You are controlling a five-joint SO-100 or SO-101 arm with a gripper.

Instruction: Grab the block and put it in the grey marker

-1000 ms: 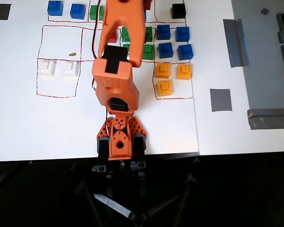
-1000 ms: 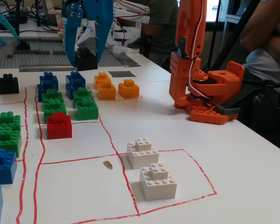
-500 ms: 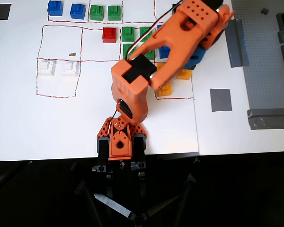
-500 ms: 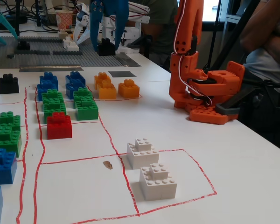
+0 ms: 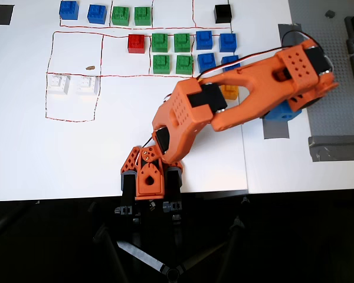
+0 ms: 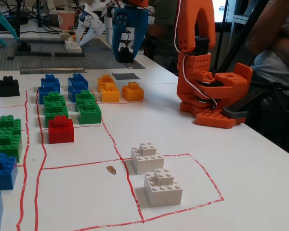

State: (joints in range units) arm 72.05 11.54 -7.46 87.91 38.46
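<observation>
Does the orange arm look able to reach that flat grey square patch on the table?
Probably yes: its blue tool, holding a small black studded brick, hangs just above the flat grey square patch, and nothing lies on it.

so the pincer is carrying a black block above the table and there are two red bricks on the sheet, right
Not quite. Only one red brick is on the sheet, as the fixed view shows, next to the green ones. The rest holds: the pincer is carrying a black block above the table.
</observation>
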